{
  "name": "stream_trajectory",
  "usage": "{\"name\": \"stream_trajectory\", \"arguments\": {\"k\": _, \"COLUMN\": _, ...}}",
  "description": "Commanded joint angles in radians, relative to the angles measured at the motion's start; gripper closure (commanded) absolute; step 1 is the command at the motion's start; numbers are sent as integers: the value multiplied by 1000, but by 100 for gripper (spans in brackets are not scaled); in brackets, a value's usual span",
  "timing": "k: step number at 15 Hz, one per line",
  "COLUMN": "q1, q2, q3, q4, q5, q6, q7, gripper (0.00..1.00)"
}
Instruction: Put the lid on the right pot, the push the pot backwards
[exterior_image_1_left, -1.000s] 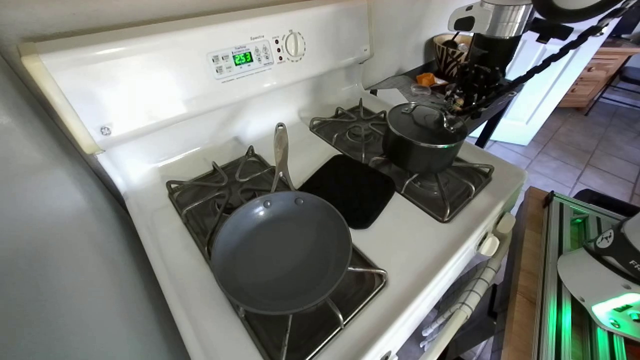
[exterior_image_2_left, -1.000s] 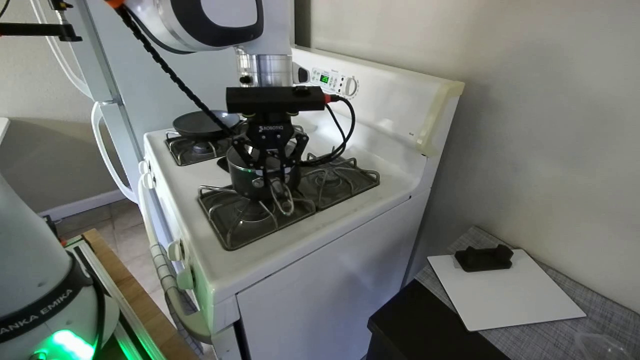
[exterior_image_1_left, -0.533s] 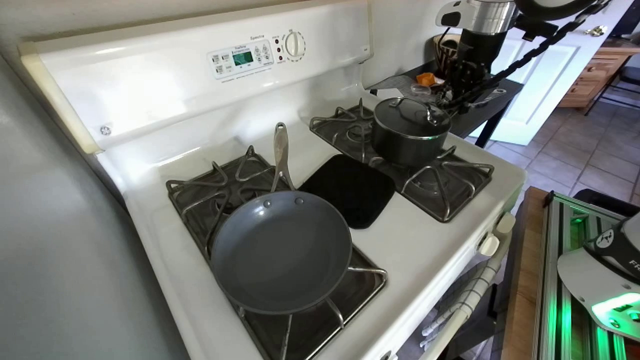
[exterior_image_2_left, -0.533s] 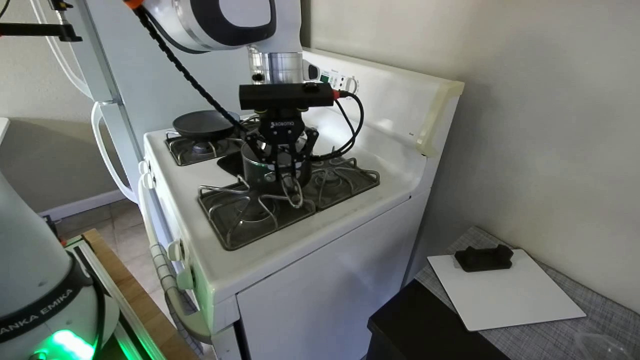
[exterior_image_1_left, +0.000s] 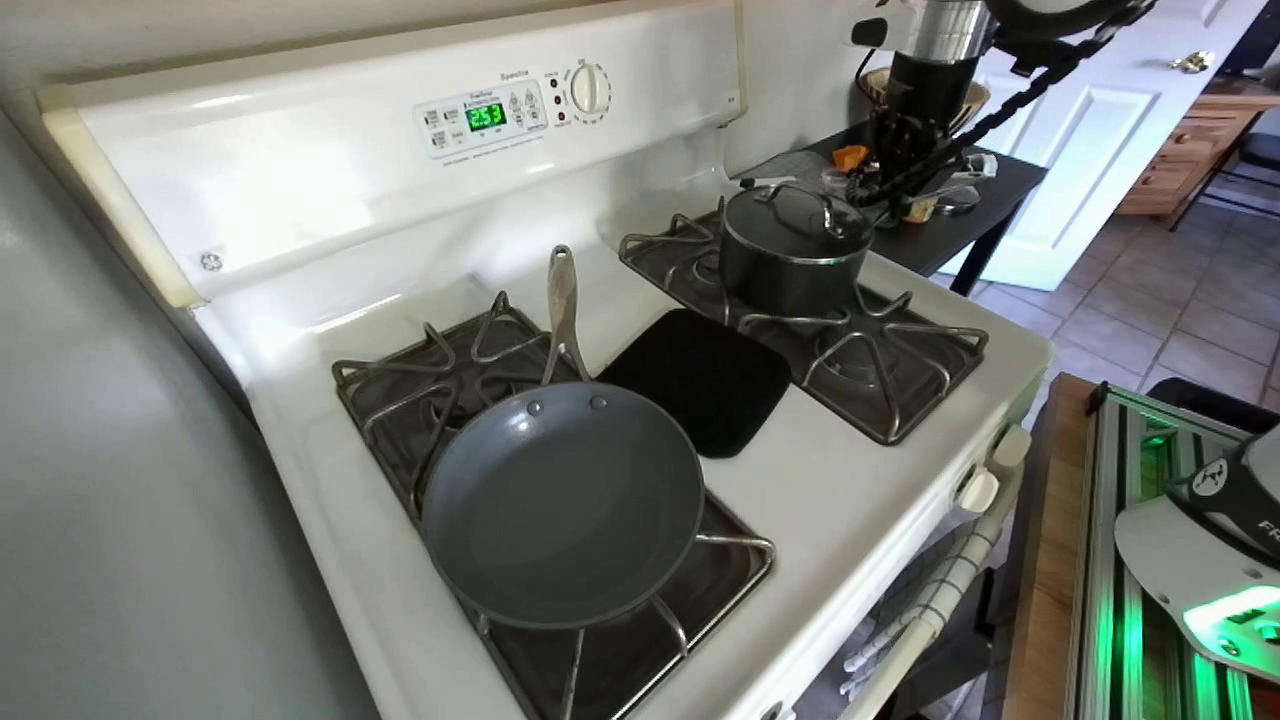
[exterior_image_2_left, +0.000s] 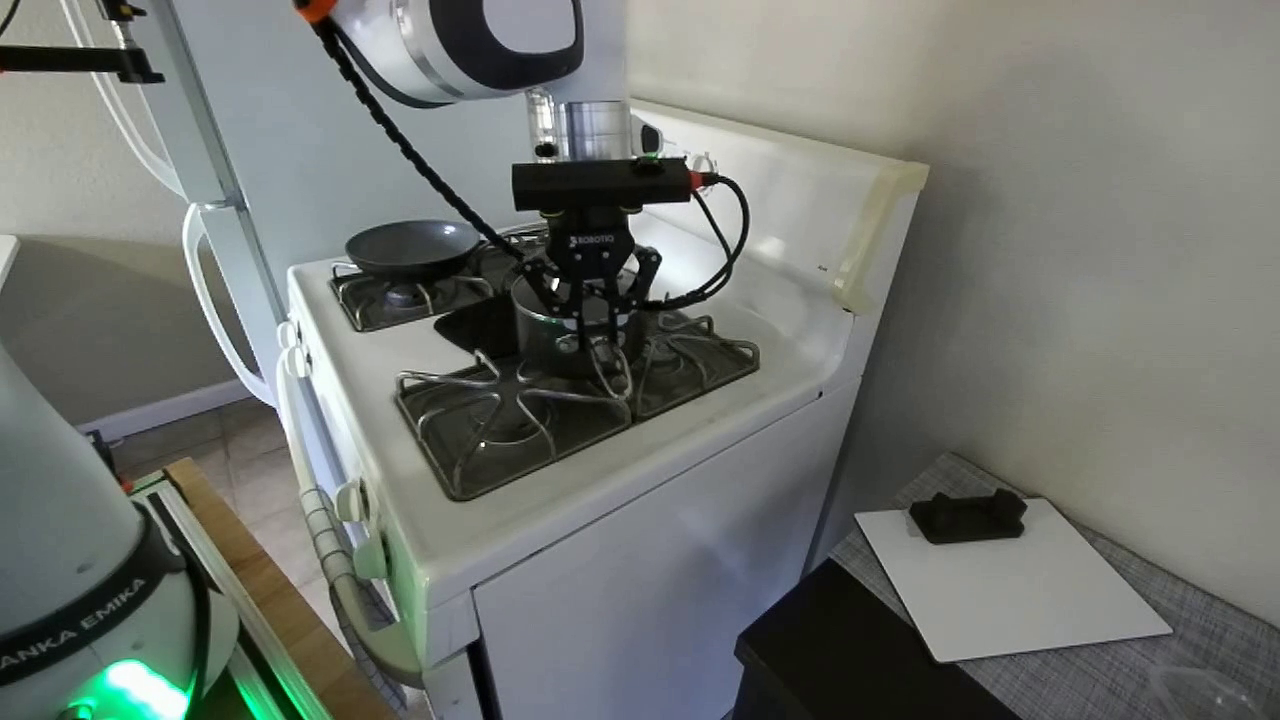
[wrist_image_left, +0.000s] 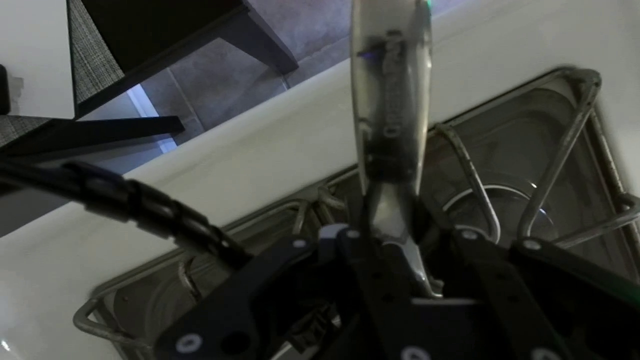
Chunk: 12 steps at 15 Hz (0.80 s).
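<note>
The right pot (exterior_image_1_left: 785, 275), a dark grey saucepan, stands on the right-hand burner grates, between front and rear burners. The lid (exterior_image_1_left: 797, 225), dark glass with a metal rim, lies on top of it and covers it. The pot also shows in an exterior view (exterior_image_2_left: 540, 340), partly behind my gripper (exterior_image_2_left: 597, 340). Its metal handle (wrist_image_left: 392, 90) points away from the pot over the stove's side edge in the wrist view. My gripper (wrist_image_left: 392, 215) has its fingers closed on both sides of the handle near the pot. The pot's body is hidden in the wrist view.
A wide frying pan (exterior_image_1_left: 565, 510) sits on the left grate. A black square mat (exterior_image_1_left: 700, 380) lies between the grates. The stove's white back panel (exterior_image_1_left: 330, 150) rises behind. A dark side table (exterior_image_1_left: 940, 220) with small items stands beside the stove.
My gripper and the pot, with the lid on it, have moved together toward the stove's back panel, off the middle of the front burner. The frying pan and mat have not moved.
</note>
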Motion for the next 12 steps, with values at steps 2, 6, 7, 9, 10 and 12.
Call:
{"name": "stream_trajectory", "arguments": {"k": 2, "q1": 2, "q2": 76, "q3": 3, "q4": 85, "q5": 31, "q6": 20, "q7": 17, "gripper": 94}}
{"name": "stream_trajectory", "arguments": {"k": 6, "q1": 1, "q2": 122, "q3": 8, "q4": 142, "q5": 46, "q6": 16, "q7": 9, "gripper": 94}}
{"name": "stream_trajectory", "arguments": {"k": 7, "q1": -1, "q2": 133, "q3": 9, "q4": 155, "q5": 46, "q6": 20, "q7": 8, "gripper": 94}}
{"name": "stream_trajectory", "arguments": {"k": 9, "q1": -3, "q2": 153, "q3": 13, "q4": 180, "q5": 46, "q6": 18, "q7": 11, "gripper": 94}}
{"name": "stream_trajectory", "arguments": {"k": 10, "q1": -4, "q2": 163, "q3": 14, "q4": 191, "q5": 46, "q6": 18, "q7": 11, "gripper": 94}}
{"name": "stream_trajectory", "arguments": {"k": 12, "q1": -7, "q2": 178, "q3": 16, "q4": 209, "q5": 40, "q6": 17, "q7": 15, "gripper": 94}}
